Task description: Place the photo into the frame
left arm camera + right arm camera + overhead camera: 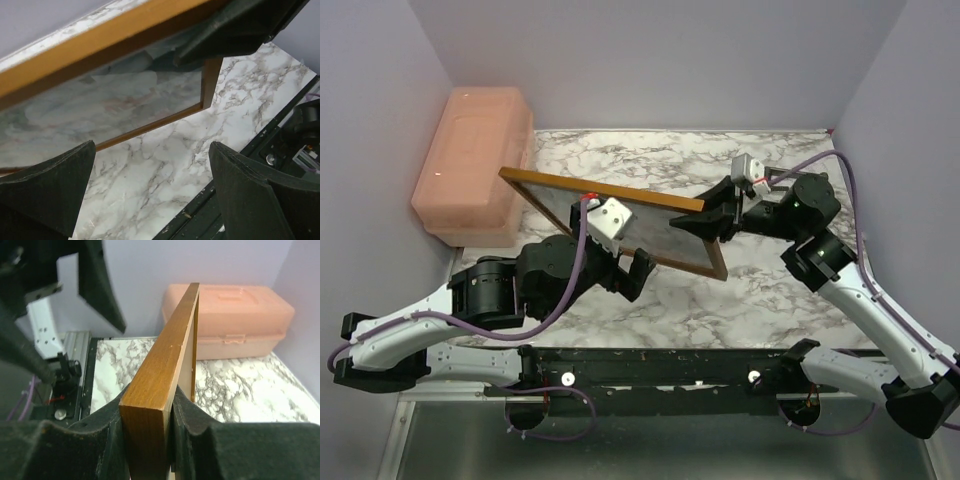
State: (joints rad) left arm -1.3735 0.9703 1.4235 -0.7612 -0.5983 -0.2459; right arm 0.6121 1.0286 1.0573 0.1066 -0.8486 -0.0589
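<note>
My right jaws are clamped on a short end of the thin orange-brown wooden picture frame (570, 186), tilted up from the marbled desk (720, 300). Its long axis runs leftward. My left jaws stand wide apart just beneath its lower rail, holding nothing. I cannot see the photo.

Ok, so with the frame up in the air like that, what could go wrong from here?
1. The right gripper pinches the frame by one short end only, tilted above the table, so it may pivot or slip.
2. The left gripper stands open beside the lower rail; a careless move could knock the frame.
3. The far corner looks close to the pink box and might strike it if swung.
</note>
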